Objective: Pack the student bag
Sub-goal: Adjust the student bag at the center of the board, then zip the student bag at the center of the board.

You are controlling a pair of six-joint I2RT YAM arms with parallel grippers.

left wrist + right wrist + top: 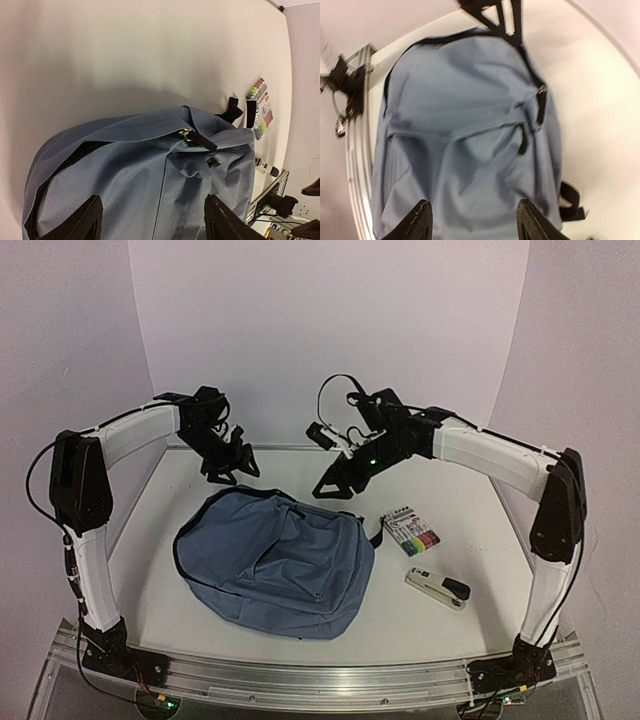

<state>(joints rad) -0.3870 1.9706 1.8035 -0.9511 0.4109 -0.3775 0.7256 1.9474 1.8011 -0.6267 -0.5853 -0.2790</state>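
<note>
Top external view gives the whole layout: a white table (480, 635) with the student bag (275, 565) lying flat on it, a little left of centre and in front of both arms. From where I stand the bag looks slack and unfilled. Its main zip seems mostly drawn, though I can't tell whether the dark stretch along one side is an opening.

Both arms reach in over the bag's far edge. The left gripper (232, 462) hangs above the far left corner and the right gripper (335, 483) above the far right. Each has its fingers spread apart, with nothing between them.

To the right of the bag lie a pack of coloured markers (412, 531) and, nearer the arms' bases, a stapler (438, 587). Neither touches the bag.

I'd judge this the opening step. Next, one gripper must pinch the small zipper pull (187, 136) while the other pins the fabric.
</note>
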